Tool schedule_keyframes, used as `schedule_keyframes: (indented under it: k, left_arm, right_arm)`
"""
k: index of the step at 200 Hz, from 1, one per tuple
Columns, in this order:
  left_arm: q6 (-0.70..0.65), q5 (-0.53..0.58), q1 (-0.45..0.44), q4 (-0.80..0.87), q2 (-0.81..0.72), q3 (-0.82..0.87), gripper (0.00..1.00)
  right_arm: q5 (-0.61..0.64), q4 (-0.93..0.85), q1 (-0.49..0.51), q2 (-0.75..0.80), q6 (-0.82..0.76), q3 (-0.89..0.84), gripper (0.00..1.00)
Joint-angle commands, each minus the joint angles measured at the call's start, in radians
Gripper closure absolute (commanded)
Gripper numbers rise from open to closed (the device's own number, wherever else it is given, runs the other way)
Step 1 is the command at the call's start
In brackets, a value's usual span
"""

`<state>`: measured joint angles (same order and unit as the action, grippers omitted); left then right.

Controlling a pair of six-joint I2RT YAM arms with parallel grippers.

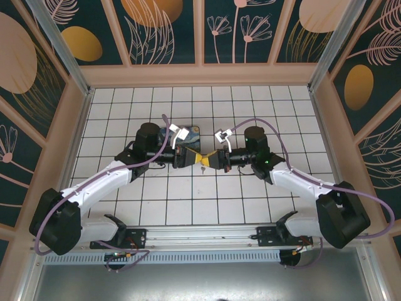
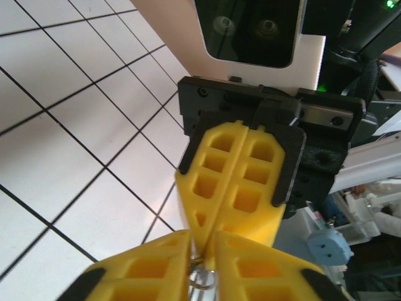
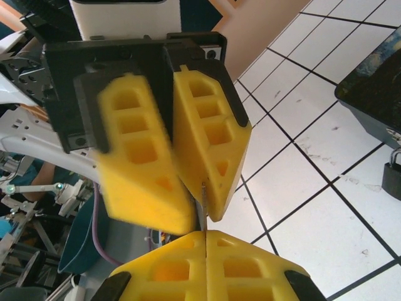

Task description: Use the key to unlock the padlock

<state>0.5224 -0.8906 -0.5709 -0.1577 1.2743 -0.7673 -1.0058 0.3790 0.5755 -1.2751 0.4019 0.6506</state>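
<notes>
My two grippers meet tip to tip above the middle of the tiled floor, the left gripper (image 1: 198,159) facing the right gripper (image 1: 211,159). The key (image 3: 204,199) shows as a thin grey blade rising from between my right gripper's (image 3: 205,234) shut fingertips into the left gripper's yellow fingers (image 3: 210,144). In the left wrist view the key's ring (image 2: 202,277) sits pinched between my left gripper's (image 2: 202,241) nearly closed fingers. The padlock (image 3: 393,175), small and dark with a thin shackle, hangs at the side of the blue swirl-painted box (image 3: 376,75).
The painted box (image 1: 170,134) stands just behind my left wrist. White tiles (image 1: 188,207) with dark grout lines cover the floor. Wooden-framed patterned walls (image 1: 200,72) close in the back and both sides.
</notes>
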Motion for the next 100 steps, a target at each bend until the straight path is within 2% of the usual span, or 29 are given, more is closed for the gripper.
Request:
schedule_keyframes:
  k: [1,13,54,75,100]
  left_arm:
    - [-0.021,-0.028,0.002,-0.018,-0.017,0.012,0.95]
    - [-0.022,-0.032,0.002,-0.020,-0.016,0.015,1.00]
    - [0.028,-0.008,0.002,-0.075,-0.020,0.031,1.00]
    - [0.096,0.050,0.003,-0.141,-0.029,0.040,1.00]
    - [0.189,0.083,0.002,-0.243,-0.020,0.061,1.00]
  right_arm:
    - [-0.019,0.021,-0.011,-0.006,-0.005,0.020,1.00]
    - [-0.018,0.022,-0.014,-0.006,-0.004,0.018,1.00]
    - [-0.025,0.060,-0.018,-0.006,0.034,0.009,1.00]
    - [0.001,0.076,-0.023,0.002,0.062,-0.005,0.80]
    - [0.065,0.168,-0.023,0.027,0.141,-0.063,0.73]
